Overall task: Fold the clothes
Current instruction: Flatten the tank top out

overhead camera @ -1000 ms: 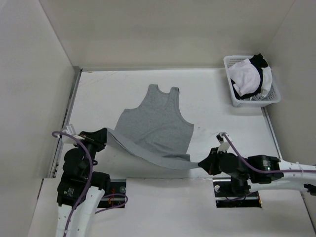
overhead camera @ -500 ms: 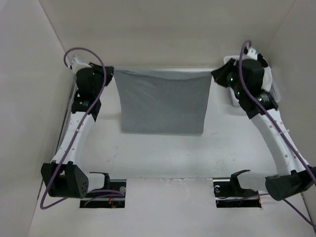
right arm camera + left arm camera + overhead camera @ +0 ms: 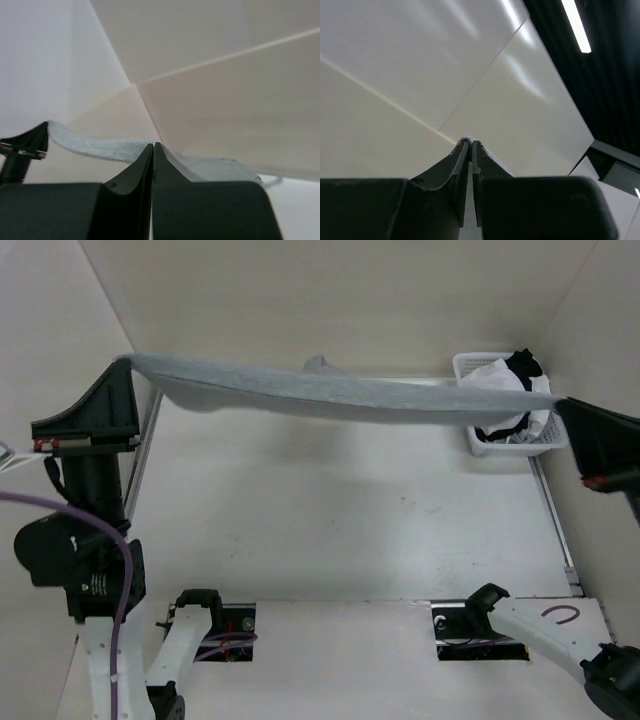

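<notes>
Basket (image 3: 520, 446) of white plastic sits on the table (image 3: 340, 530) at about 2 o'clock in the overhead view, hard against the right-hand wall, and it holds a bunched white garment (image 3: 495, 380) with black trim that heaps above the rim, its black part showing at the far side and along the lower fold. Across the front of it runs the grey garment (image 3: 340, 392), which is off the table altogether: it hangs in the air as one long taut band, seen almost edge-on, from 10 o'clock to 3 o'clock, and its right end passes in front of the basket's upper half (so part of the white heap is hidden). A small hump of grey cloth stands up from the band's far edge near 12 o'clock. The left gripper (image 3: 128, 362) pinches the band's left end at 10 o'clock, close to the left wall; in the left wrist view its fingers (image 3: 455, 165) are pressed together with only a thin sliver of grey fabric showing at their tips. The right gripper (image 3: 560, 403) pinches the other end at 3 o'clock, just beside the basket's near right corner; in the right wrist view its fingers (image 3: 142, 165) are likewise clamped together, the grey cloth running away from them leftward to the dark shape of the other gripper. Under the band a soft shadow lies on the tabletop.
</notes>
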You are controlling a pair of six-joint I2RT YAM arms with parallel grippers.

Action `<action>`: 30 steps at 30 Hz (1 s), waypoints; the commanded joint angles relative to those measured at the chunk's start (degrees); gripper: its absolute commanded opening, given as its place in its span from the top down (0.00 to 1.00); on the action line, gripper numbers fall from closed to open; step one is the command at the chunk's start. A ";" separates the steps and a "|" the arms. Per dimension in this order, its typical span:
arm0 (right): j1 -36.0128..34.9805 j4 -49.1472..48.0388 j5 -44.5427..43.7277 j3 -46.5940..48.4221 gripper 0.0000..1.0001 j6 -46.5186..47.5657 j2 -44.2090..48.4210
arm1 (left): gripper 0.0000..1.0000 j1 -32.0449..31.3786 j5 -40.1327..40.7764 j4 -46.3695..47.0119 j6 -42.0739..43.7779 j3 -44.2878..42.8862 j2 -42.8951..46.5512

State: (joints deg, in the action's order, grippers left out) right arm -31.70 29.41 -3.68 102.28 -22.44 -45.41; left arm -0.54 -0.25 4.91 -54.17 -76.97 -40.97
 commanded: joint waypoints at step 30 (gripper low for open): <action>15.93 3.99 10.80 47.12 1.00 0.82 -59.53 | 0.95 2.87 -0.28 3.26 4.42 -17.68 -38.22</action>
State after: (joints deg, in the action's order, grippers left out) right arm -16.10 35.70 7.40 141.08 -21.85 -107.74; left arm 1.63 -0.49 1.13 -51.66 -87.59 -85.10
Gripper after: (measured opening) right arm 0.006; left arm 0.058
